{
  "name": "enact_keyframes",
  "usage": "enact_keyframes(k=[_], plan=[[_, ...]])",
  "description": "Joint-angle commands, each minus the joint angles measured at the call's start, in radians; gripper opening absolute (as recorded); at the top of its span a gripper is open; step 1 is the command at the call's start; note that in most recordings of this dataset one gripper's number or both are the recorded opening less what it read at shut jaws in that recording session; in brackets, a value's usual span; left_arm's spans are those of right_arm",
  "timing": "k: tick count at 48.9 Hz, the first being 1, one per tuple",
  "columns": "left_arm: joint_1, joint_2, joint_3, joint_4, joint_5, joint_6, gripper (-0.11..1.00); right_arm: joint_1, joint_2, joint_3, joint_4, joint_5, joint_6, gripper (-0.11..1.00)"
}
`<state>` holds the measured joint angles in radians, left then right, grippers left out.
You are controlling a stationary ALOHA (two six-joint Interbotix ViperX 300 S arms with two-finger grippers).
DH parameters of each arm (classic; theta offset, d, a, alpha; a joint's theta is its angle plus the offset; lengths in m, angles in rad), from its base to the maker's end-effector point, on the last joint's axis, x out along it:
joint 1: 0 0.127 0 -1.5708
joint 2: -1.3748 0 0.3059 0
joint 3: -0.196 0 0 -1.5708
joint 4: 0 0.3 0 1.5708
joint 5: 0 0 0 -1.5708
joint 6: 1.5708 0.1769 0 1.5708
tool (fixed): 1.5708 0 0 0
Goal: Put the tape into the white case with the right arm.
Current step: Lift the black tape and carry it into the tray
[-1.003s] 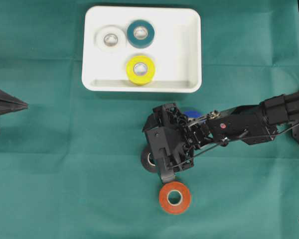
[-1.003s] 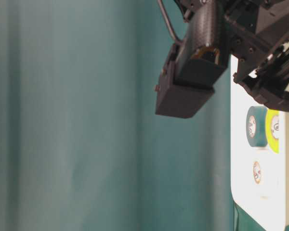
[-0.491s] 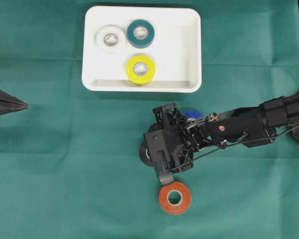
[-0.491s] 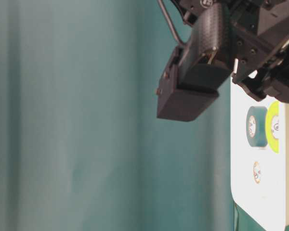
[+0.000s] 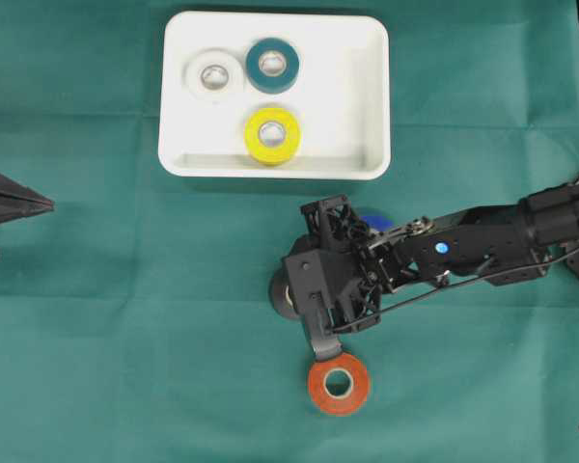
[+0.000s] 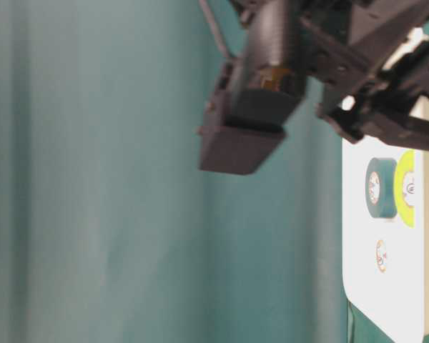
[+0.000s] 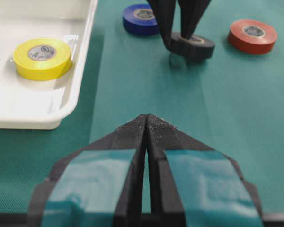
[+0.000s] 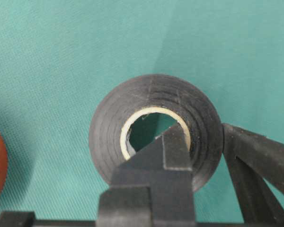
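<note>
White case (image 5: 367, 106) with white (image 5: 213, 75), teal (image 5: 272, 65), yellow tapes (image 5: 272, 135).

One camera looks straight down on my arms; another sits low, close behind my right wrist. My wrist cameras face forward, both seeing the black tape roll (image 8: 156, 137).

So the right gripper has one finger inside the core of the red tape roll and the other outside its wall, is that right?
Not quite: the right wrist view shows the right gripper straddling the wall of the black tape roll, not the red tape roll, which lies untouched nearby.
</note>
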<state>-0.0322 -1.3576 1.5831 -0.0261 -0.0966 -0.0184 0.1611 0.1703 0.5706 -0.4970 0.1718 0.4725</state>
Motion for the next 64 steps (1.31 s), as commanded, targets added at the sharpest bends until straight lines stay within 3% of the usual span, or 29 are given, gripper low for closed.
enact_keyframes(k=[1, 22, 49, 64], plan=[[-0.003, 0.008, -0.011, 0.002, -0.006, 0.000, 0.00, 0.003, -0.064, -0.015, -0.002, 0.028, 0.003, 0.00], [-0.002, 0.008, -0.011, 0.002, -0.005, 0.000, 0.00, 0.003, -0.087, -0.023, -0.002, 0.021, 0.008, 0.00], [-0.002, 0.008, -0.011, 0.003, -0.005, 0.000, 0.00, 0.003, 0.049, -0.242, -0.002, 0.028, 0.005, 0.00], [-0.003, 0.008, -0.011, 0.002, -0.005, 0.000, 0.00, -0.046, 0.058, -0.265, -0.002, 0.043, 0.005, 0.00]])
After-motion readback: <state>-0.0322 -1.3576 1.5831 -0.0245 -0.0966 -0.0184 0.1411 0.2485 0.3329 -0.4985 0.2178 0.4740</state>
